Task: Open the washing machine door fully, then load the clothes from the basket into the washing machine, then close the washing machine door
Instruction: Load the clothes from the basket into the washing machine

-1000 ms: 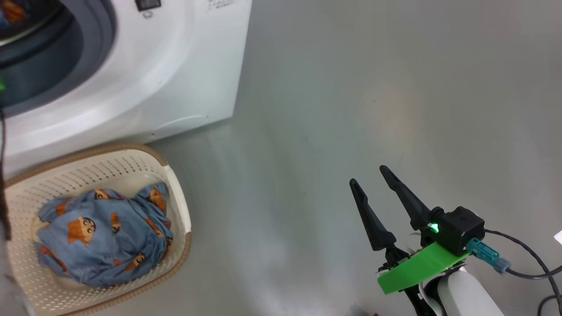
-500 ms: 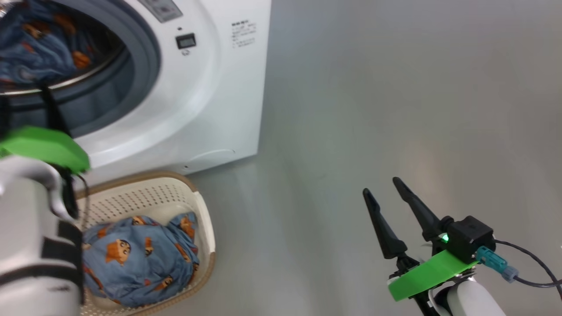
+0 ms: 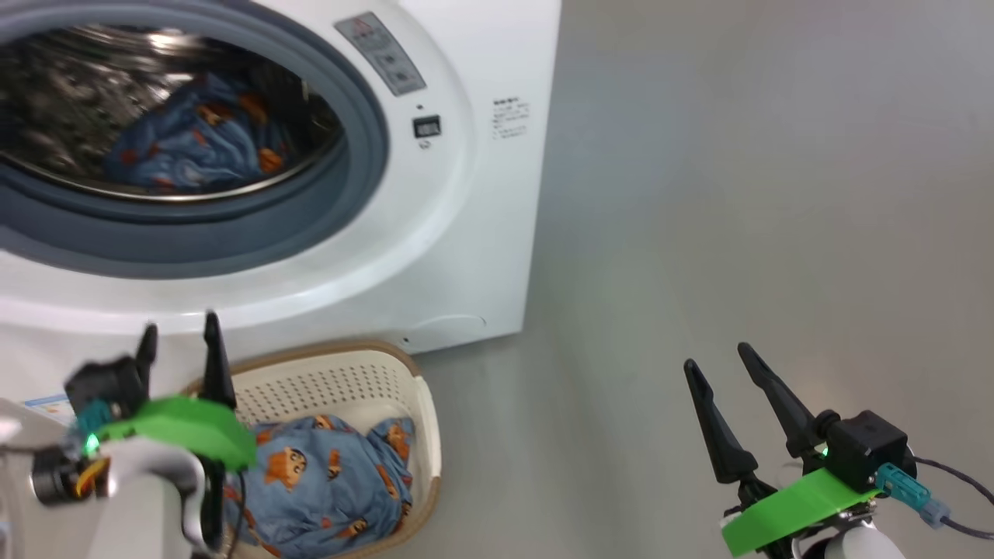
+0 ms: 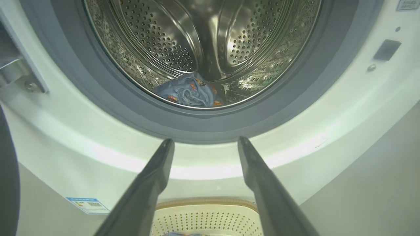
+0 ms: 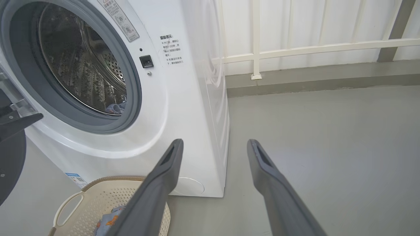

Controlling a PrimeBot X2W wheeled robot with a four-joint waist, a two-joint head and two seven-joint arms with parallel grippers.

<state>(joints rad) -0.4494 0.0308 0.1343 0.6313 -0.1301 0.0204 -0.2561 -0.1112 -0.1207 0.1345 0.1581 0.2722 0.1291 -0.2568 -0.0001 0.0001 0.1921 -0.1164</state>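
Head view: left gripper [image 3: 178, 334] by basket [image 3: 423, 411], fingers apart, empty.
Best lower onto bunched clothes [image 3: 326, 481], pinch deep; right gripper [image 3: 717, 357] idle, fingers apart.

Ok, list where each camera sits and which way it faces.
Head view: on the head, looking down at the washing machine and basket of clothes; left fingers lower left, right fingers lower right.
Left wrist view: on the left wrist, facing into the drum along its own fingers.
Right wrist view: on the right wrist, facing the machine's front corner and a railing past own fingers.
Shared: all show the drum and basket.
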